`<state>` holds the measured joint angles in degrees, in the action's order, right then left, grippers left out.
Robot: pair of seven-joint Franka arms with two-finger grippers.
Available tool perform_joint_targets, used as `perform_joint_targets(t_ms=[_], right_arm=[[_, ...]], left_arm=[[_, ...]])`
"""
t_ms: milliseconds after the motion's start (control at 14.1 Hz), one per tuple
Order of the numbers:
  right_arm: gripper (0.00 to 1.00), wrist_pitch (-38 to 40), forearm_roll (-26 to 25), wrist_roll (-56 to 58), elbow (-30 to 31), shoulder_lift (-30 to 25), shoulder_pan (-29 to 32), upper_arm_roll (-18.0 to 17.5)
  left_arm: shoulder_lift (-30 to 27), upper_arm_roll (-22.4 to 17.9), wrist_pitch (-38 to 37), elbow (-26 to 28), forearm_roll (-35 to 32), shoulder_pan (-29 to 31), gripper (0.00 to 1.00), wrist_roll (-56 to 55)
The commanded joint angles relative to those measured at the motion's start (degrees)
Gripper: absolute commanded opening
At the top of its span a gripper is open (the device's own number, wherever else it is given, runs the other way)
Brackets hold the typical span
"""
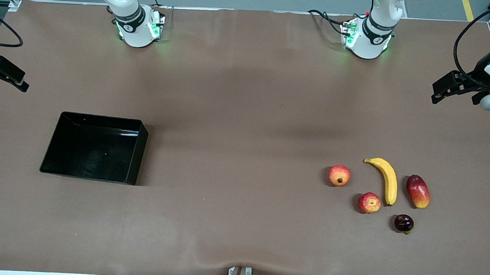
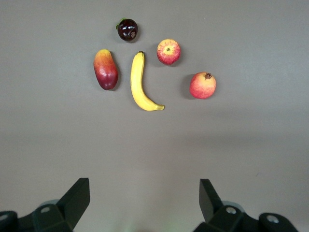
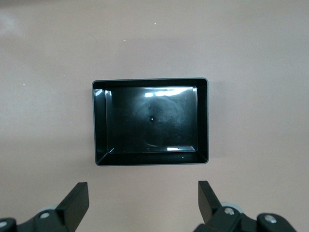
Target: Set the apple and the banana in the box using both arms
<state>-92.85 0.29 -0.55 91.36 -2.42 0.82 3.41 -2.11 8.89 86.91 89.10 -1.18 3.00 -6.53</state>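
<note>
Box (image 1: 94,147) sits empty toward my right arm's end of the desk, banana (image 1: 386,180) and apple (image 1: 369,203) just beside each other toward my left arm's end. My left gripper (image 2: 145,203) and right gripper (image 3: 143,203) hover, jaws apart.

The box (image 1: 94,147) sat empty on the brown counter (image 1: 238,111) toward the right arm's end. Five fruits lay grouped toward the left arm's end: the banana (image 1: 386,180) between the apple (image 1: 369,203) and a mango (image 1: 418,191), a pomegranate (image 1: 339,175) beside them, and a dark plum (image 1: 404,223) nearest the camera. Both claws waited at the counter's ends: left claw (image 1: 440,90), right claw (image 1: 16,82).
</note>
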Motion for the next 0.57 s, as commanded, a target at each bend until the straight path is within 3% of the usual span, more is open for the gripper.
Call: perform_joint_targets(t_ms=[0,495], right_arm=[[1.00,0.5,-0.5,-1.0,-1.3,0.7,-0.5,0.2],[1.00,1.1,-0.5,-1.0,-1.3,0.7,-0.4,0.2]], left_arm=[[0.0,0.1,-1.3,-0.9,1.0,0.3,1.00,0.4],[2.5,-0.2,-1.2,-3.2,0.7,0.3,1.00,0.2]])
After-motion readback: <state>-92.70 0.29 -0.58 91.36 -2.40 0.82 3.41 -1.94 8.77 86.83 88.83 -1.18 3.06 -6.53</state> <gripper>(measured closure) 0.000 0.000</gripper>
